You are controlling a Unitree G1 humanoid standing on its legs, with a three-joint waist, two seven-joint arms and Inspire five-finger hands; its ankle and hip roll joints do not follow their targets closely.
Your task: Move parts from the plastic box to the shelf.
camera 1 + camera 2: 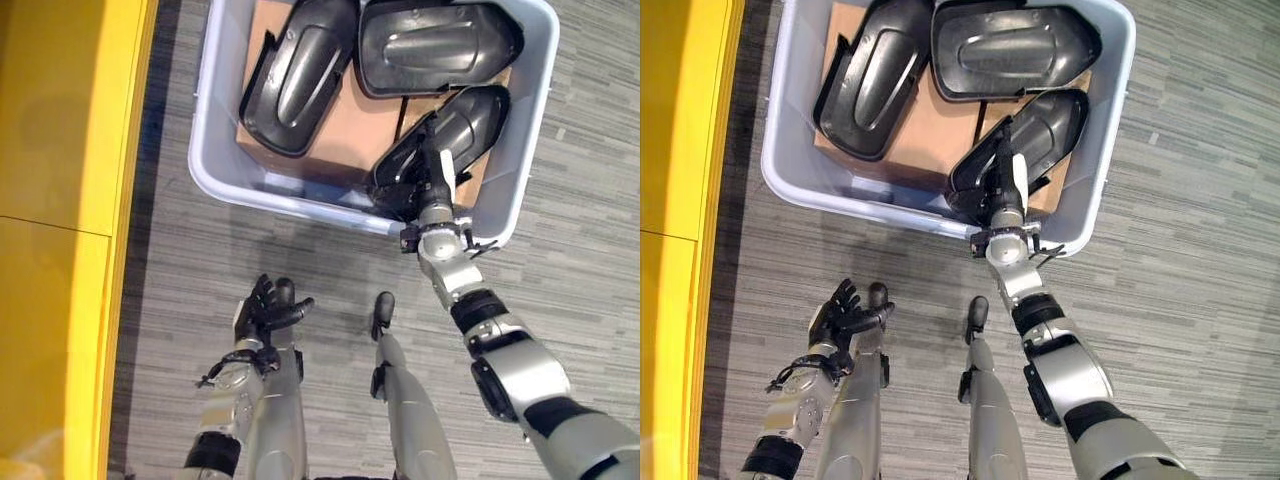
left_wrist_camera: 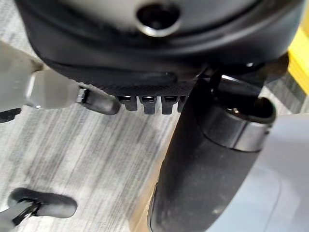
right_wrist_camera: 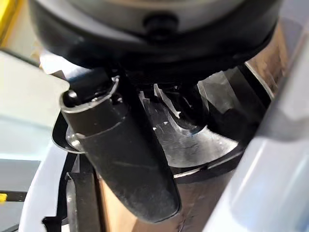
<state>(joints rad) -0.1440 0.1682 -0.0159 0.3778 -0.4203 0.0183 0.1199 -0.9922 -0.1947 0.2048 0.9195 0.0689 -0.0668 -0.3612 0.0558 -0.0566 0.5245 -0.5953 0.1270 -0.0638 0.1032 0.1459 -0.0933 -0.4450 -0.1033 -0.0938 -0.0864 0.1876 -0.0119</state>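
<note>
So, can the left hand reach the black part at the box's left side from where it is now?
Probably yes. The left hand hangs over bare floor just outside the plastic box, empty, and that black part lies uncovered. Only the box's wall stands between them; the right hand works at the other side.

Right hand (image 3: 130,164) low inside the plastic box (image 3: 260,159); thumb across a glossy black part (image 3: 203,140)
</note>
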